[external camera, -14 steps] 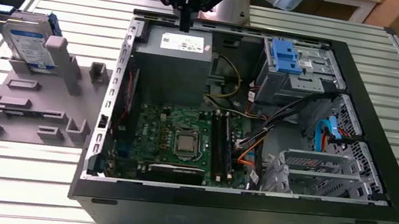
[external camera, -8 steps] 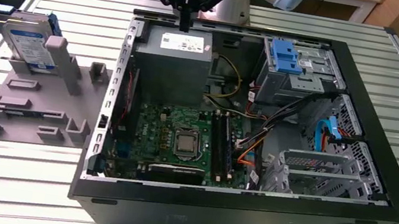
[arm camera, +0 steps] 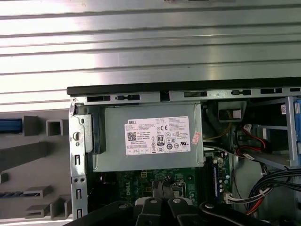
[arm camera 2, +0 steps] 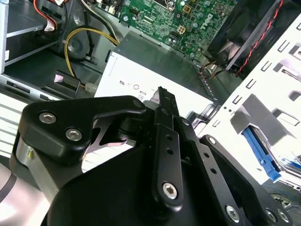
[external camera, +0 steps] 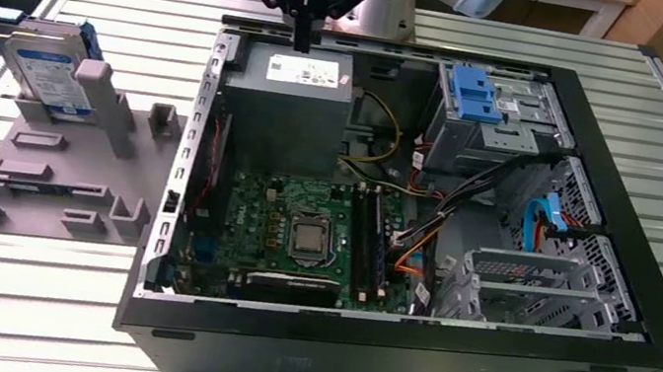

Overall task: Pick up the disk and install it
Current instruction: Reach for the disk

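One tool (external camera: 303, 37), mine, is hanging fingers-down over the rear of the open computer case (external camera: 412, 354), with its two fingers sitting clenched flat against each other. The tips are hovering at the back edge of the grey power supply (external camera: 287, 89), above its white sticker; I cannot tell whether they are touching it. In both wrist views the tool (arm camera 2: 162, 94) (arm camera: 164, 186) is pointing at that same power supply (arm camera 2: 141, 77) (arm camera: 150, 155). In front of it, nearer the exterior camera, the green motherboard (external camera: 285, 229) is lying on the case floor.

The disk (external camera: 46, 71) is standing tilted on a grey fixture (external camera: 53, 177) toward the exterior view's left, outside the case and well apart from the tool. Case and fixture are both resting on the slatted tabletop (external camera: 8, 295).
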You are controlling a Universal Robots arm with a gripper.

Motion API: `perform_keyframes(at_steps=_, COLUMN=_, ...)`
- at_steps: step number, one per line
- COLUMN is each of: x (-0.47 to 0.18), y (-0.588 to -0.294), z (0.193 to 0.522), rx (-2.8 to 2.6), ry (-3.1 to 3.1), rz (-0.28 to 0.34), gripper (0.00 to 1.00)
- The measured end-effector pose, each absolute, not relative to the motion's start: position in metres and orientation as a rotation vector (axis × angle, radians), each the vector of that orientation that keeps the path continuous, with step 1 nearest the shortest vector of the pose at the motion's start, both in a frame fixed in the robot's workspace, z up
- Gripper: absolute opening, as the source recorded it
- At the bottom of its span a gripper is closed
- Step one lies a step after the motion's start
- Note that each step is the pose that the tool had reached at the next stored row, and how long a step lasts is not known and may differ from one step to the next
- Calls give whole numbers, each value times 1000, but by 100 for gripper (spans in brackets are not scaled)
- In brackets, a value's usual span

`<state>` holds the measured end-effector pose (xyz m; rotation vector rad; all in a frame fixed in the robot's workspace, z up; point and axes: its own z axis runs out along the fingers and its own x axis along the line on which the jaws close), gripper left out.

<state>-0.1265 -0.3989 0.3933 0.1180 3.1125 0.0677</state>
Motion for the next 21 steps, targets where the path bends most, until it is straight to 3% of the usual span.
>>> perform_keyframes(at_steps=21, x=-135, y=-399, z=393, rx=118, ry=3113, rz=68, gripper=11)
